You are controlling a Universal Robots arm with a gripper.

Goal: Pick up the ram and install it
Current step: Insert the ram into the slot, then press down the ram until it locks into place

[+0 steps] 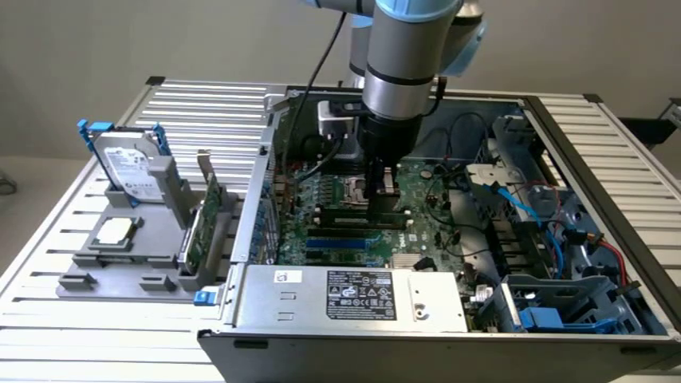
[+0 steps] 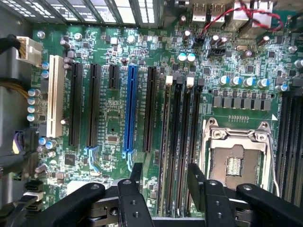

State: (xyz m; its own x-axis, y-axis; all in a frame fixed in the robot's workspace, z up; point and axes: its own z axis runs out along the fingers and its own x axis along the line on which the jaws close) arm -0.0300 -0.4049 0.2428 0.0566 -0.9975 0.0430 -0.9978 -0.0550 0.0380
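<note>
Hovering my tool (image 2: pixel 163 182) over the motherboard's (image 2: pixel 113 123) memory slots, fingers (image 2: pixel 135 196) spread wide with nothing between them. The ram (image 2: pixel 171 142) looks to sit on edge in a slot right under the gap, beside the CPU socket (image 2: pixel 234 156), though I can't tell if it's fully latched. I judge it light, stiff and thin but fragile: the hold belongs on the long top edge near the middle, squeezing the flat faces, off the chips and contacts.
</note>
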